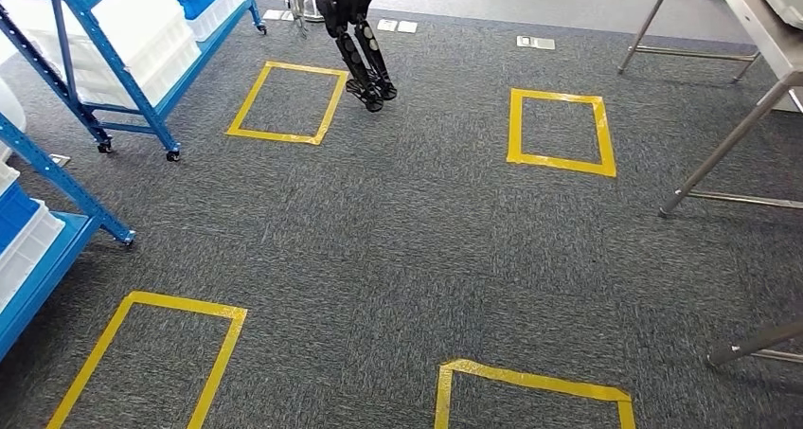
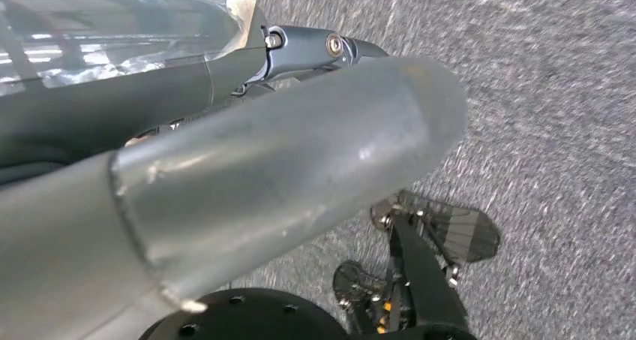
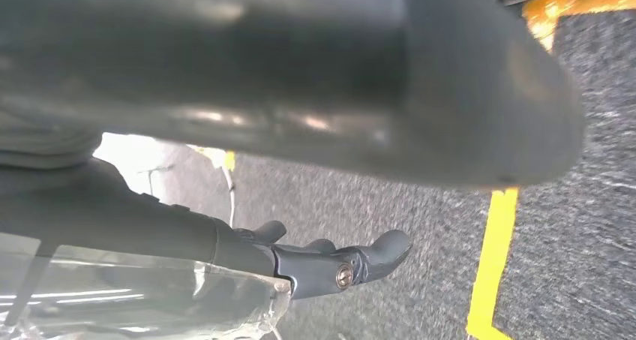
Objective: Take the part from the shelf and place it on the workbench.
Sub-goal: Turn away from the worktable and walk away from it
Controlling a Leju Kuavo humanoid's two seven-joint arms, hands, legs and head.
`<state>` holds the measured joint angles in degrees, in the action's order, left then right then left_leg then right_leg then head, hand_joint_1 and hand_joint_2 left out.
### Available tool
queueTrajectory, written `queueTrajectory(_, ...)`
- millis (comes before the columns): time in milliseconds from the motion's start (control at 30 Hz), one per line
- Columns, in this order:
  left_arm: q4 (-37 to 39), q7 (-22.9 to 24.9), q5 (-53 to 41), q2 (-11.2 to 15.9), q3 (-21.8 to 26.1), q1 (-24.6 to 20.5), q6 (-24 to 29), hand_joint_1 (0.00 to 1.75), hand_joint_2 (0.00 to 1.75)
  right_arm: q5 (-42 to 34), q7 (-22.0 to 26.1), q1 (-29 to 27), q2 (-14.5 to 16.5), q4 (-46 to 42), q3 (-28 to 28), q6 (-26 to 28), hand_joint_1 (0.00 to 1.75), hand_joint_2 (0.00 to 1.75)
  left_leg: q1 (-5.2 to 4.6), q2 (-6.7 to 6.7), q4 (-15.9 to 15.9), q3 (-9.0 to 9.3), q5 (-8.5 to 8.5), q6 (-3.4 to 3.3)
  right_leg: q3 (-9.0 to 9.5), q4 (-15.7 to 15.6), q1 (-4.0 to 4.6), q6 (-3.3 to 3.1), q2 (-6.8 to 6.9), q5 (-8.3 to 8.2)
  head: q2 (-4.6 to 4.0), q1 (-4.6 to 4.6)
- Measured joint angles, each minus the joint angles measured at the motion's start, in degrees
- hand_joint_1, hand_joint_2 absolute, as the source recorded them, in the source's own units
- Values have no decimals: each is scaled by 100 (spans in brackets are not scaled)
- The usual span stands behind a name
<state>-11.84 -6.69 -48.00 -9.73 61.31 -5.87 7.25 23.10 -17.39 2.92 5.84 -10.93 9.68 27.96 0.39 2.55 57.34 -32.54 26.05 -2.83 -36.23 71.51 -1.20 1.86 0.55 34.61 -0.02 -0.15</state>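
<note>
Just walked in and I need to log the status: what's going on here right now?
The robot is out on the grey carpet among yellow tape squares, looking down at the floor. Blue shelving with white bins stands at its left, metal workbench legs at its right. Both arms hang down. Each wrist view shows clear, shiny film on the hand itself. Another legged robot stands further off.
</note>
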Motion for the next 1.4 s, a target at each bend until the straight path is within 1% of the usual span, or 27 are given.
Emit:
queueTrajectory(67,1,-2,-2,-1,-1,5,-2,0,0,4,-11,-3,-10,0,0,0,0,0,25,136,43,-6,21,54,277,-674,-71,135,-113,-323,0,4)
queueTrajectory(100,0,-3,-4,0,-1,5,-2,0,0,5,-14,-1,-11,1,0,0,0,0,23,195,83,-25,42,98,399,-977,-89,157,-194,-436,0,18)
queueTrajectory(167,-1,-10,-13,3,-1,8,-2,0,0,6,-14,5,-6,2,0,1,0,0,13,272,130,-68,61,182,502,-1214,-89,102,-286,-505,0,33)
queueTrajectory(233,-1,-21,-50,7,-5,17,-6,0,0,-9,-26,15,-1,2,1,2,0,0,31,317,140,-94,55,234,513,-1211,-73,5,-218,-525,0,22)
queueTrajectory(300,-1,-31,-109,10,-34,24,-15,0,0,-43,-56,19,7,2,3,10,0,0,55,153,313,-170,165,271,521,-1225,-74,-50,-131,-541,0,3)
queueTrajectory(367,-1,-36,-168,12,-92,19,-36,0,0,-81,-89,4,20,2,7,33,0,0,62,-112,872,-424,479,310,522,-1230,-49,-103,-28,-541,0,-19)
queueTrajectory(433,-1,-36,-205,13,-133,14,-56,0,0,-108,-108,-11,30,2,14,61,0,0,68,-215,1524,-740,755,331,519,-1229,-9,-155,94,-529,0,-29)
queueTrajectory(467,-1,-36,-212,15,-139,17,-61,0,0,-115,-112,-14,32,2,19,71,0,0,67,-230,1660,-808,768,325,521,-1229,10,-171,155,-522,0,-30)
queueTrajectory(500,-1,-35,-217,17,-141,21,-62,0,0,-118,-114,-13,33,2,24,76,0,0,63,-243,1598,-775,683,304,526,-1229,26,-181,209,-515,0,-30)
queueTrajectory(567,-1,-35,-222,26,-145,20,-64,0,0,-120,-115,-7,43,2,33,78,0,0,27,-343,997,-453,354,210,546,-1232,53,-194,303,-505,0,-30)
queueTrajectory(633,-1,-35,-222,33,-149,13,-65,0,0,-120,-114,-1,53,2,37,78,0,0,-17,-477,507,-185,146,126,561,-1234,64,-199,350,-501,0,-29)
queueTrajectory(733,-2,-35,-222,36,-149,9,-65,0,0,-120,-114,0,57,2,37,79,0,0,-33,-544,412,-131,119,100,564,-1234,63,-200,357,-500,0,-29)
queueTrajectory(800,-4,-36,-227,40,-161,-12,-65,0,0,-120,-114,-2,67,2,38,81,0,0,-71,-628,310,-101,146,82,558,-1230,92,-183,406,-487,0,-27)
queueTrajectory(833,-5,-36,-233,45,-181,-12,-65,0,0,-120,-114,4,77,1,40,85,0,0,-76,-598,208,-62,121,60,564,-1230,105,-155,432,-471,0,-26)
queueTrajectory(867,-5,-34,-239,50,-204,-16,-63,0,0,-118,-115,3,85,0,42,88,0,0,-74,-524,108,-32,89,27,499,-1070,108,-132,354,-374,0,-20)
queueTrajectory(900,-5,-30,-244,52,-223,-15,-61,0,0,-113,-116,1,89,-1,44,90,0,0,-61,-397,42,-12,39,-5,383,-802,87,-118,251,-238,0,-16)
queueTrajectory(967,-5,-12,-245,55,-239,-11,-53,0,0,-80,-132,-16,84,1,47,92,0,0,-34,-184,-30,8,-18,-46,32,-57,46,-90,15,68,0,-5)
queueTrajectory(1000,-5,-2,-242,55,-238,-7,-50,0,0,-60,-141,-21,79,2,48,91,0,0,-29,-110,-27,7,-17,-42,-72,135,24,-57,2,105,0,-8)
queueTrajectory(1033,-5,9,-233,55,-238,0,-48,0,0,-36,-156,-25,73,2,48,90,0,0,-19,-35,-21,8,-15,-33,-77,118,0,1,-4,47,0,-5)
queueTrajectory(1067,-4,20,-218,53,-237,6,-46,0,0,-10,-166,-27,66,2,48,89,0,0,-6,40,-11,10,-11,-16,17,-104,-28,72,-18,-87,0,-6)
queueTrajectory(1133,-4,42,-182,51,-235,10,-34,0,0,57,-181,-30,53,3,46,82,0,0,9,178,45,-5,18,54,330,-818,-91,198,-153,-388,0,7)
queueTrajectory(1167,-4,53,-157,51,-232,9,-23,0,0,98,-184,-27,48,4,44,78,0,0,6,233,81,-24,40,101,441,-1072,-107,197,-218,-471,0,12)
queueTrajectory(1200,-5,62,-127,52,-227,10,-10,0,0,141,-184,-22,45,5,38,73,0,0,3,278,110,-46,57,146,501,-1209,-109,167,-267,-503,0,13)
queueTrajectory(1267,-5,69,-55,54,-206,21,18,0,0,231,-182,-2,43,7,17,62,0,0,19,349,126,-73,62,209,533,-1235,-87,54,-225,-504,0,5)
queueTrajectory(1300,-5,70,-18,56,-185,29,31,0,0,271,-179,7,42,7,3,51,0,0,36,333,141,-84,67,230,548,-1240,-88,16,-184,-513,0,0)
queueTrajectory(1367,-4,69,41,56,-127,34,61,0,0,345,-168,15,39,7,-27,14,0,0,51,120,384,-197,212,273,563,-1252,-100,-55,-91,-525,0,-24)
queueTrajectory(1400,-4,67,65,53,-101,32,70,0,0,375,-161,11,36,7,-43,-4,0,0,54,-28,666,-333,364,296,566,-1254,-91,-85,-41,-520,0,-39)
